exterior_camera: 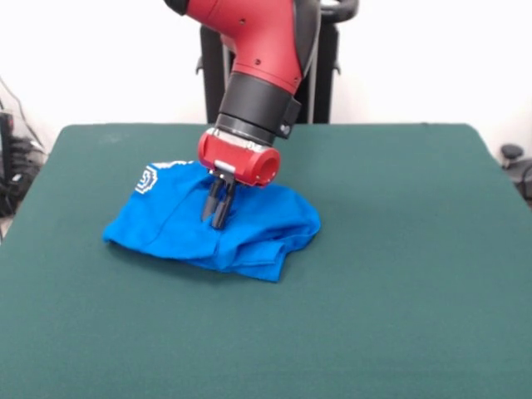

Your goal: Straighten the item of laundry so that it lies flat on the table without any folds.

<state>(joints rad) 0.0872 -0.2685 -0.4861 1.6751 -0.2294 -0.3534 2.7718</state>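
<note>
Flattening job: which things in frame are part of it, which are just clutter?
Job:
- shirt, blue, crumpled with folds
- table, green top
- gripper, fingers close together, down on the shirt's middle

Lying about:
- cables off the table's left edge
- dark object off the right edge, too small to identify

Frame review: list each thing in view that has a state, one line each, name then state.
T-shirt: crumpled and folded over itself, not flat; white print showing at its far left corner.
Gripper: pointing down, fingers close together, tips at the middle of the shirt; whether it pinches cloth cannot be told.
Table: green top, bearing the shirt left of centre.
</note>
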